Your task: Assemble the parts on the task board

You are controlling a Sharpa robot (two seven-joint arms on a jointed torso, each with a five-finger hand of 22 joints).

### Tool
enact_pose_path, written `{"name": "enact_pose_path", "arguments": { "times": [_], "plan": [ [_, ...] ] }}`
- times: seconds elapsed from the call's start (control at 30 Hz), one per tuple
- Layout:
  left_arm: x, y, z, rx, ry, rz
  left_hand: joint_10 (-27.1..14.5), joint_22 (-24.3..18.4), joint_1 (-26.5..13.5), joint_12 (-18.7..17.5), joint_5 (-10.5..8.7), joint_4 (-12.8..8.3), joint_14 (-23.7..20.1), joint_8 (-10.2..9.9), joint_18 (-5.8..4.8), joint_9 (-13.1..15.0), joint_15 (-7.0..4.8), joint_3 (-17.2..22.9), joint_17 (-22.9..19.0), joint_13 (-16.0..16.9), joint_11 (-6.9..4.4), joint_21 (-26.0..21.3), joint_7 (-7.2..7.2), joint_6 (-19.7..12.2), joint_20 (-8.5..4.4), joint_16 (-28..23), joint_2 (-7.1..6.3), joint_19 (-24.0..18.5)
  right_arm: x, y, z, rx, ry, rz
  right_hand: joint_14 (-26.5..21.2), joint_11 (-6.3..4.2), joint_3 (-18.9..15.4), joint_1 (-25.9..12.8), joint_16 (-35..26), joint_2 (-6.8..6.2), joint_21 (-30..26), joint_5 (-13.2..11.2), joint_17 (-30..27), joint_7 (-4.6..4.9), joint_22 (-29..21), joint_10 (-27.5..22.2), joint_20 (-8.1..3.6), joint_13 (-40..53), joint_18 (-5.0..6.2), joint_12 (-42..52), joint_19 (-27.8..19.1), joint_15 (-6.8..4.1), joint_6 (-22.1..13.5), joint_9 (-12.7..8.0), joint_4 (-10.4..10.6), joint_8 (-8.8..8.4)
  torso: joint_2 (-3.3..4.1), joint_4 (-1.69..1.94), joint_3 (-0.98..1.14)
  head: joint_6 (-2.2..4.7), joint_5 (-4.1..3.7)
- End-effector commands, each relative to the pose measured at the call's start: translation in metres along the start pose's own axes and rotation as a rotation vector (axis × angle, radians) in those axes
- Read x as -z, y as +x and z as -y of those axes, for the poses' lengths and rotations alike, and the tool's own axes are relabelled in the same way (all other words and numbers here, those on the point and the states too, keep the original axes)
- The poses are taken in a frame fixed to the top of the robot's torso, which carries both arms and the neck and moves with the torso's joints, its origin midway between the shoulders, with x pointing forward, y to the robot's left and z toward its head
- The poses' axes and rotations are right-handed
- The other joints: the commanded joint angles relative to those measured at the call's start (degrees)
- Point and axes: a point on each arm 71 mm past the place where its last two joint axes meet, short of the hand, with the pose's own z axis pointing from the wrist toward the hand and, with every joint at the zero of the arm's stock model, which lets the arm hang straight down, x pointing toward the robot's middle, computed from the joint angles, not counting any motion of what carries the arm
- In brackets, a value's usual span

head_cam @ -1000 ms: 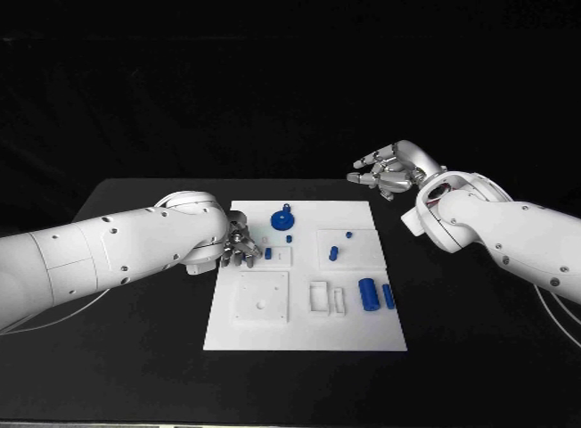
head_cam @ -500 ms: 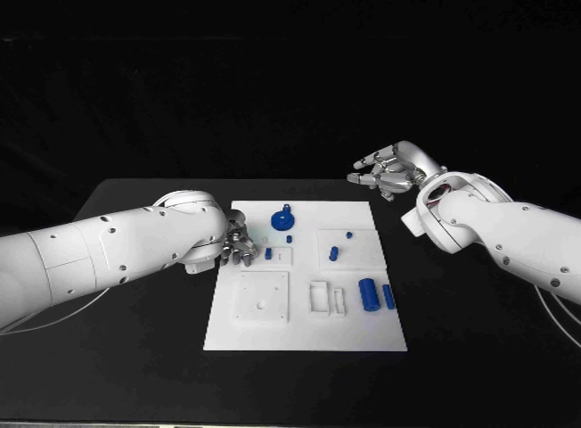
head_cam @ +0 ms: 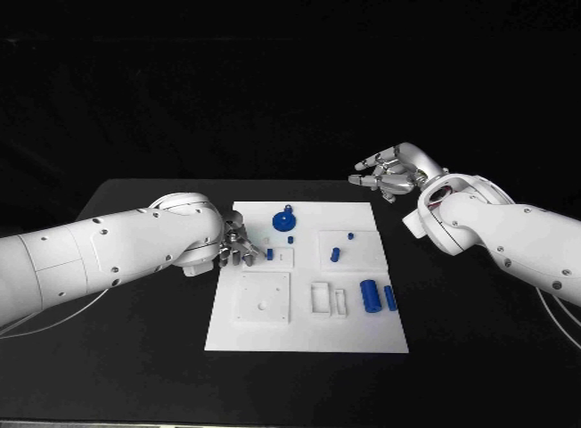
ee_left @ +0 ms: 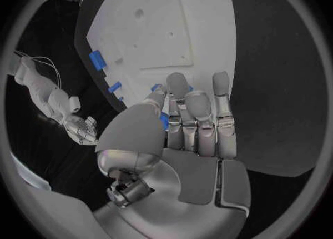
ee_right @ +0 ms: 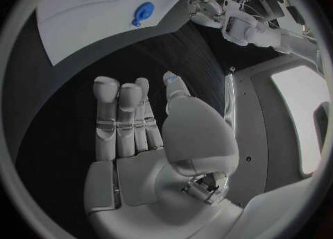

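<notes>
My left hand [head_cam: 234, 245] sits at the left edge of the white task board [head_cam: 272, 332], mid-frame, its fingers [ee_left: 186, 105] curled above and beside a small blue peg [head_cam: 269, 254]; they do not grip it. I judge that seating this smooth plastic peg comes next, needing a firm pinch. My right hand [head_cam: 391, 173] hovers upper right, fingers apart, empty, over the matte black counter [head_cam: 136, 357].

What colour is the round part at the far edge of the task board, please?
Blue; the round part shows best in the head view.
</notes>
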Motion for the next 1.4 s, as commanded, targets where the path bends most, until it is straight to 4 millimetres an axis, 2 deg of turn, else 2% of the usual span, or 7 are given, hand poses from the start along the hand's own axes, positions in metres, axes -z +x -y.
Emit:
{"name": "enact_pose_path", "arguments": {
  "times": [0.03,0.57,0.83,0.9,1.03,1.3,1.4],
  "plan": [
    [0.004,-0.005,0.001,0.036,0.012,-0.006,2.8,1.1,0.1,-0.5,-1.54,2.7,-0.2,-0.4,-0.42,-0.2,-0.16,1.2,-0.1,-0.2,0.02,-0.5,0.14,0.3,0.25,-0.4,-2.01,0.4,0.000,0.001,-0.001,0.003,-0.012,-0.008,0.1,-0.03,0.1,-0.1,0.1,0.14,-0.3,0.3,-0.1,0.01,3.5,0.4,-0.45,-0.1,0.41,0.0,2.7,-0.23,-0.3,0.0,0.2,-0.07,0.04,-0.01,0.04,0.13,0.26],
    [0.014,-0.024,-0.016,0.055,-0.037,-0.011,2.8,1.0,1.4,-2.8,-1.63,5.8,-0.5,-4.0,-0.42,-2.2,-0.06,2.2,-0.8,-1.1,0.27,-1.9,0.87,0.0,0.17,-2.3,-3.89,0.5,0.001,0.000,0.000,0.004,-0.008,-0.009,0.1,-0.02,0.1,-0.2,0.0,0.11,-0.4,0.3,-0.1,0.02,3.4,0.4,-0.46,-0.1,0.40,0.0,2.8,-0.23,-0.3,0.0,0.2,-0.07,0.00,0.06,0.01,-0.18,0.33],
    [0.015,-0.028,-0.016,0.059,-0.022,0.062,2.2,0.1,8.7,-14.1,-0.62,0.0,-2.7,-4.1,-0.42,-0.7,1.26,0.7,-5.4,-3.0,2.04,-5.1,2.63,-7.0,1.09,-9.4,-2.62,-0.8,0.001,0.000,0.000,0.005,-0.007,-0.008,0.1,-0.02,0.1,-0.1,0.0,0.10,-0.4,0.4,-0.1,0.03,3.4,0.4,-0.45,-0.1,0.41,-0.1,2.7,-0.23,-0.4,0.0,0.2,-0.07,-0.04,0.15,0.00,-0.49,0.47],
    [0.015,-0.029,-0.016,0.054,-0.019,0.082,2.3,-0.2,10.2,-16.6,-0.51,-1.2,-2.6,-4.0,-0.42,-4.5,1.75,0.4,-5.9,-3.6,2.33,-5.9,4.17,-11.9,1.36,-9.7,-2.02,-0.6,0.001,0.000,0.000,0.005,-0.007,-0.008,0.1,-0.02,0.1,-0.1,0.0,0.10,-0.4,0.4,-0.1,0.03,3.4,0.4,-0.45,-0.1,0.41,-0.1,2.7,-0.23,-0.4,0.0,0.2,-0.07,-0.05,0.14,0.01,-0.51,0.55],
    [0.015,-0.029,-0.015,0.041,-0.018,0.097,2.0,-0.3,10.8,-19.9,-1.38,-2.0,-2.8,-4.1,-0.42,-9.1,1.92,-1.3,-6.4,-4.3,2.50,-7.2,4.51,-11.7,1.51,-9.9,-2.19,-0.2,0.001,0.000,0.000,0.005,-0.007,-0.008,0.1,-0.02,0.1,-0.1,0.0,0.10,-0.4,0.4,-0.1,0.03,3.4,0.4,-0.45,-0.1,0.41,-0.1,2.7,-0.23,-0.4,0.0,0.2,-0.07,-0.06,0.05,0.07,-0.54,0.57],
    [0.009,-0.024,-0.013,-0.005,-0.034,0.087,2.2,-0.1,6.8,-21.9,-2.22,1.1,-2.8,-4.1,-0.42,-12.2,2.16,-6.8,-6.3,-4.7,3.06,-8.1,5.43,-14.1,1.58,-9.5,-4.30,0.1,0.001,0.000,0.000,0.005,-0.008,-0.008,0.1,-0.02,0.1,-0.1,0.0,0.10,-0.4,0.4,-0.1,0.03,3.4,0.4,-0.45,-0.1,0.41,-0.1,2.7,-0.23,-0.4,0.0,0.2,-0.07,0.03,-0.05,0.01,-0.35,0.53],
    [0.006,-0.022,-0.012,-0.017,-0.039,0.078,2.3,0.2,7.2,-22.4,-2.23,4.9,-3.0,-3.7,-0.42,-14.3,2.25,-10.6,-6.3,-4.7,3.18,-8.9,5.52,-14.5,1.66,-9.5,-4.73,0.4,0.001,0.000,0.000,0.005,-0.009,-0.007,0.1,-0.02,0.1,-0.1,0.0,0.10,-0.4,0.4,-0.1,0.03,3.4,0.4,-0.45,-0.1,0.41,-0.1,2.7,-0.23,-0.4,0.0,0.2,-0.07,0.04,-0.05,0.02,-0.42,0.44]
  ]
}}
